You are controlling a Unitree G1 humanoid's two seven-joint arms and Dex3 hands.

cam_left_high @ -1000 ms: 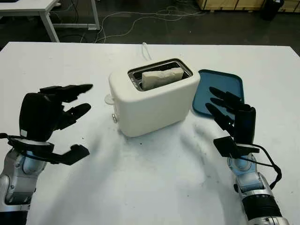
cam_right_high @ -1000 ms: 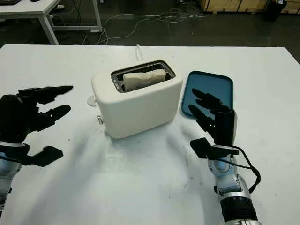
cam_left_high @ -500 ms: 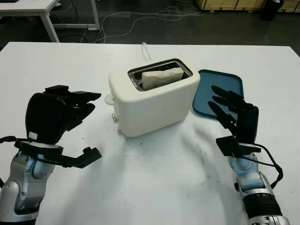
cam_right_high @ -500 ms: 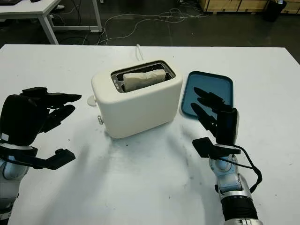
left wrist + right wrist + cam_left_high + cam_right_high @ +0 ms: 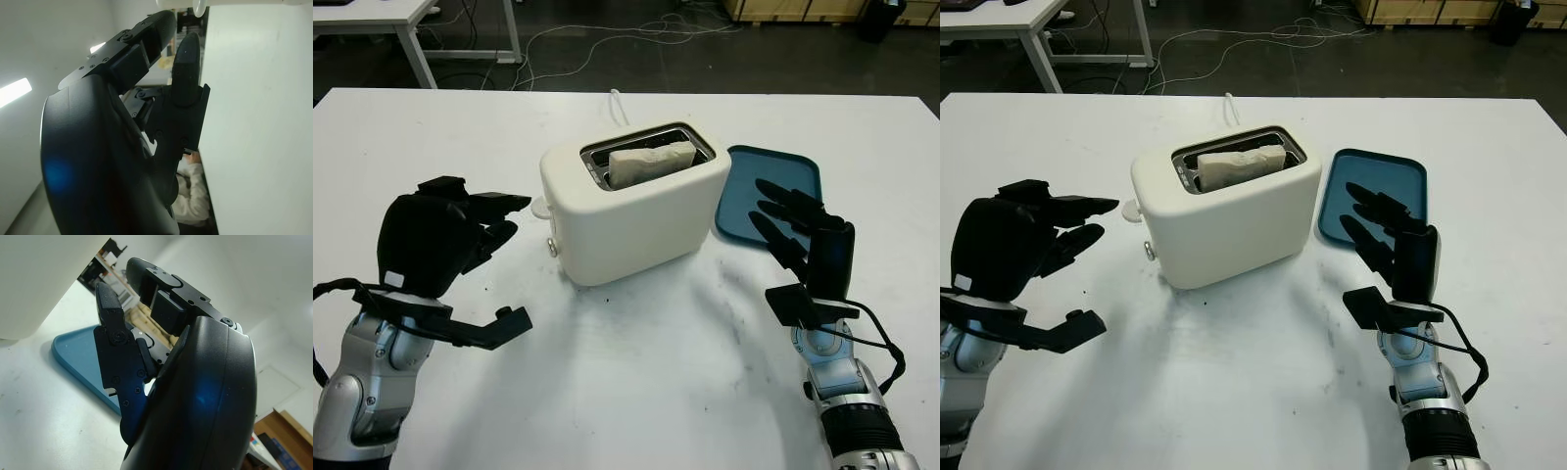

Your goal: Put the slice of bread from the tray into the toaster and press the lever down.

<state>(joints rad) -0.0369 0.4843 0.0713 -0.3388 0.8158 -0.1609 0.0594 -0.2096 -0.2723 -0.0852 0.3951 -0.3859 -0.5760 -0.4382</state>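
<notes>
A cream toaster (image 5: 636, 211) stands mid-table with a slice of bread (image 5: 651, 163) sticking up from its slot. Its round lever knob (image 5: 540, 208) pokes out of the left end, near the top of its travel. My left hand (image 5: 475, 230) is partly closed, just left of the toaster, its fingertips a short way from the knob. The blue tray (image 5: 773, 191) lies bare to the right of the toaster. My right hand (image 5: 793, 235) is open, held upright in front of the tray's near edge.
The toaster's white cord (image 5: 619, 106) runs off toward the table's far edge. Beyond the table lie a dark floor with cables (image 5: 607, 34) and another table's legs (image 5: 416, 49). In the left wrist view a person in white (image 5: 193, 193) sits in the background.
My left hand has moved right and forward toward the toaster's lever end, turning so its fingers point at the knob. The right hand has barely shifted.
</notes>
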